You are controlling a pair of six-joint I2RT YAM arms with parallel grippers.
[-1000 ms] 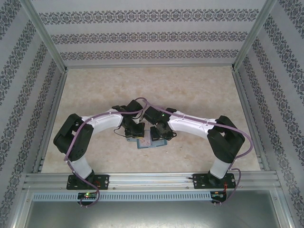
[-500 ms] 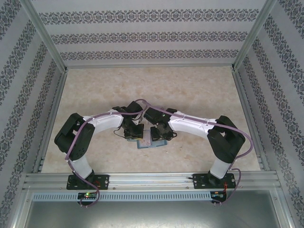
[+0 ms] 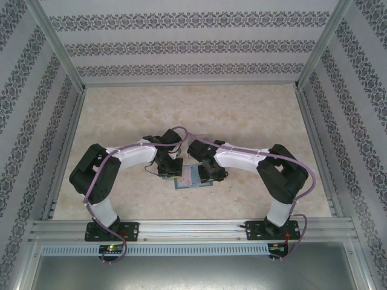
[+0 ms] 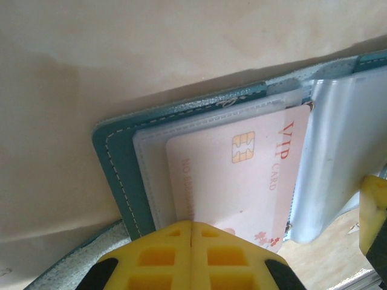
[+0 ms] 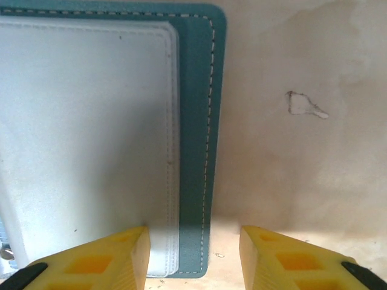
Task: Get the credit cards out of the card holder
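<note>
Got the card holder (image 3: 192,181) lying open on the table (image 3: 242,115), near-centre between the arms. Spotting the left pincer (image 4: 192,254) squeezed together at the edge of the VIP credit card (image 4: 242,175), the right pincer (image 5: 193,254) spread over the teal border. Best to pin that border, then slide the card out flat. Can't tell about an actual grip on it, nor about more cards behind the cloudy sleeves.

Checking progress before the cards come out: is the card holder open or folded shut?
Open: the card holder lies spread on the table, with its clear sleeves and a VIP card exposed.
</note>
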